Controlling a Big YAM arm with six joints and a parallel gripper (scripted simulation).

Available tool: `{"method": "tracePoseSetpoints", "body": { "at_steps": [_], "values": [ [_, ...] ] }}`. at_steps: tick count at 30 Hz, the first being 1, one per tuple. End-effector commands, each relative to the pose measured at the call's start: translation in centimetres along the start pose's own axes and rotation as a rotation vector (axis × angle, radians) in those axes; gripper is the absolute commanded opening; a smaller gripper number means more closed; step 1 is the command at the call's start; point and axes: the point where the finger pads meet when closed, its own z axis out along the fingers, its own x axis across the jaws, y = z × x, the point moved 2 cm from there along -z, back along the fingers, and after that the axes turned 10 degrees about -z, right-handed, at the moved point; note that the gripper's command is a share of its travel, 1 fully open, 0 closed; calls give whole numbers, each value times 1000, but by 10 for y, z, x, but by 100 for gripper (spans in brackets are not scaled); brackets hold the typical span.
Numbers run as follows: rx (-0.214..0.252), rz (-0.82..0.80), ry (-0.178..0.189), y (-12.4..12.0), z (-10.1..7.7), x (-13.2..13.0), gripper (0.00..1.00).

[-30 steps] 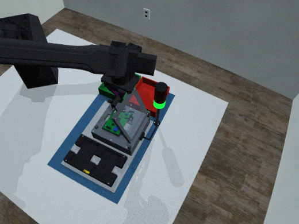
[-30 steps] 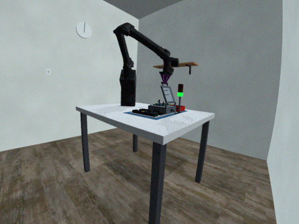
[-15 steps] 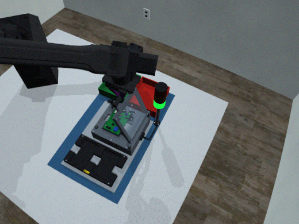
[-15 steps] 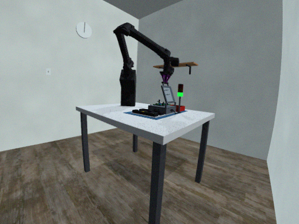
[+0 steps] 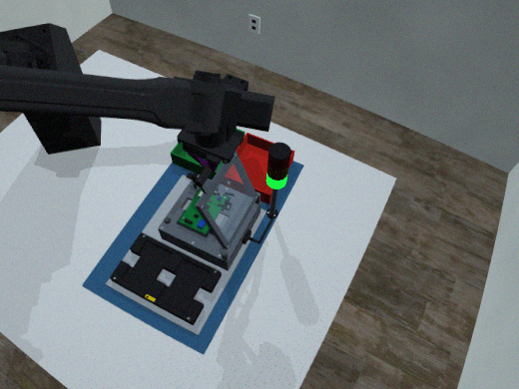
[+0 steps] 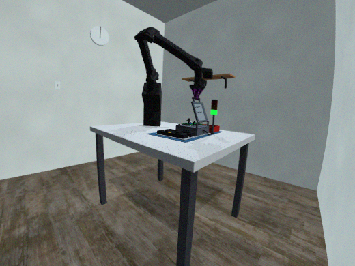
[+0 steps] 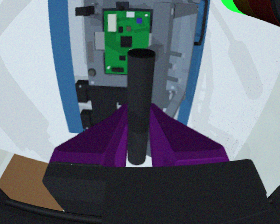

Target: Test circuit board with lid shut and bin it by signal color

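My gripper (image 5: 202, 168) (image 6: 196, 94) (image 7: 138, 110) is shut on the black bar handle (image 7: 139, 93) of the tester's lid (image 5: 212, 225). It holds the lid swung up, nearly upright, over the grey tester (image 5: 200, 245) (image 7: 181, 47). The green circuit board (image 5: 192, 217) (image 7: 121, 37) lies flat, face up, on the tester's plate below the raised lid. The signal tower (image 5: 276, 180) (image 6: 214, 112) beside the tester glows green. The green bin (image 5: 182, 156) and the red bin (image 5: 257, 156) stand side by side behind the tester.
The black tray (image 5: 145, 260) lies in front of the tester with no board in its pockets. All of this stands on a blue bench mat (image 5: 115, 268) on the white table (image 5: 324, 213). My arm reaches in from the left over the green bin.
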Motion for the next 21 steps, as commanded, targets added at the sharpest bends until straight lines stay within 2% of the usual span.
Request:
{"method": "tracePoseSetpoints", "body": {
  "at_steps": [1, 21],
  "values": [
    [11, 65, -89, -19, -9, -57, 0],
    [11, 66, -89, -20, -10, -62, 0]
  ]
}}
